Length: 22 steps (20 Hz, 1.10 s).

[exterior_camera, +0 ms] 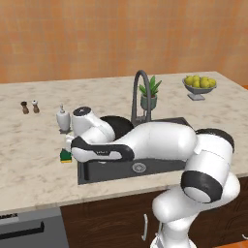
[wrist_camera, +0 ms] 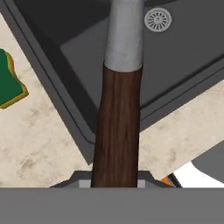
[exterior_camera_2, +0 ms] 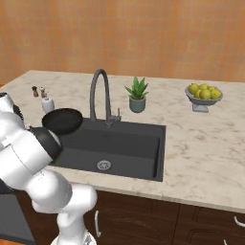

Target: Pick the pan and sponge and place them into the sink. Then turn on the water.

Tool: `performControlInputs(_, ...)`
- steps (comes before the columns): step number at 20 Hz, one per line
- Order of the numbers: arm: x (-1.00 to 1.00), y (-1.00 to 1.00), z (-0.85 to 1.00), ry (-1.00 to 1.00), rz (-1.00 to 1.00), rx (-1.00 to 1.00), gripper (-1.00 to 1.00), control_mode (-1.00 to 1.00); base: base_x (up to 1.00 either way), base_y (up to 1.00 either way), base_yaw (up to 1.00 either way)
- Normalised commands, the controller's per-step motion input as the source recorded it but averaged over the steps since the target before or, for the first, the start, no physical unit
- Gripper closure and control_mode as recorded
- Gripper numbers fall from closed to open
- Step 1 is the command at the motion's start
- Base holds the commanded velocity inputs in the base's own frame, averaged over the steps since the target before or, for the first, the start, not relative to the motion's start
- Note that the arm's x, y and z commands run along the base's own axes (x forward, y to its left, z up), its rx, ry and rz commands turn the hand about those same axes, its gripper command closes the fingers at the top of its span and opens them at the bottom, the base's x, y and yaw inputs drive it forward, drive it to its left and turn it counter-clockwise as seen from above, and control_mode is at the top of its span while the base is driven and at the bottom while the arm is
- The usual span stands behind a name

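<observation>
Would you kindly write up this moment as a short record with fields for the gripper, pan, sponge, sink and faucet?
gripper: gripper shut on the pan's brown handle
pan: black pan held above the sink's left end, not yet set down
sponge: green and yellow sponge lying on the counter beside the sink's left rim
sink: dark grey sink, drain showing, nothing lying in the basin
faucet: arched faucet, no water running
task: neither item placed yet

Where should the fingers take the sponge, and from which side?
Come straight down on the sponge and pinch across its short width. It lies flat, green side up, on the counter beside the sink rim, so its sides are free.
</observation>
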Motion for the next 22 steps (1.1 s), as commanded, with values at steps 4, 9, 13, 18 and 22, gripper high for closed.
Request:
performControlInputs(4, 0.09, -0.69, -0.03, 0.03, -0.58, 0.04, 1.00, -1.00, 0.00, 0.00, 0.00)
performControlInputs(9, 0.15, -0.14, -0.03, 0.03, -0.57, 0.00, 1.00, -1.00, 0.00, 0.00, 0.00)
performControlInputs(13, 0.26, -0.05, 0.00, 0.07, -0.03, 0.01, 1.00, -1.00, 0.00, 0.00, 0.00)
performControlInputs(18, 0.04, -0.25, -0.02, 0.13, 0.00, 0.04, 1.00, -1.00, 0.00, 0.00, 0.00)
performControlInputs(22, 0.13, -0.21, -0.31, 0.03, -0.01, 0.03, 1.00, -1.00, 0.00, 0.00, 0.00)
